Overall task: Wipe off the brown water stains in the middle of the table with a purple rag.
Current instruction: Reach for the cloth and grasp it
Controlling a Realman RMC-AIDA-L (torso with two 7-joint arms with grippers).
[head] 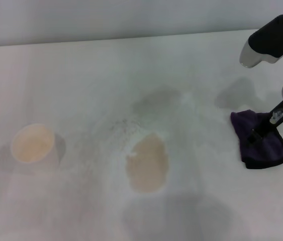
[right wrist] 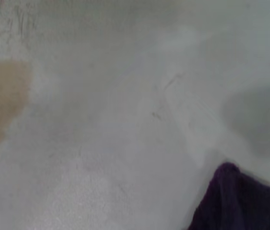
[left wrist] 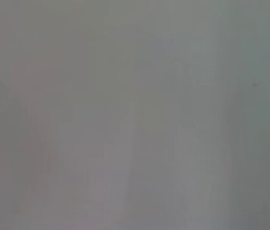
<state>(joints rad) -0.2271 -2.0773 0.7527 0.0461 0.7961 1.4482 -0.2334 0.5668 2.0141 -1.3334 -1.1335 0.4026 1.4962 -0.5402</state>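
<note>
The brown water stains (head: 148, 163) form one tan oval blotch in the middle of the white table (head: 81, 85). The blotch also shows at the edge of the right wrist view as the brown water stains (right wrist: 0, 105). The purple rag (head: 268, 150) lies crumpled at the right side of the table, well apart from the blotch. A corner of the purple rag (right wrist: 240, 201) shows in the right wrist view. My right gripper (head: 257, 136) reaches down from the right edge and its tip rests on the rag. My left gripper is out of view.
A white paper cup (head: 33, 144) with tan liquid stands at the left of the table. Faint grey smudges (head: 156, 98) mark the surface behind the blotch. The left wrist view shows only a plain grey surface.
</note>
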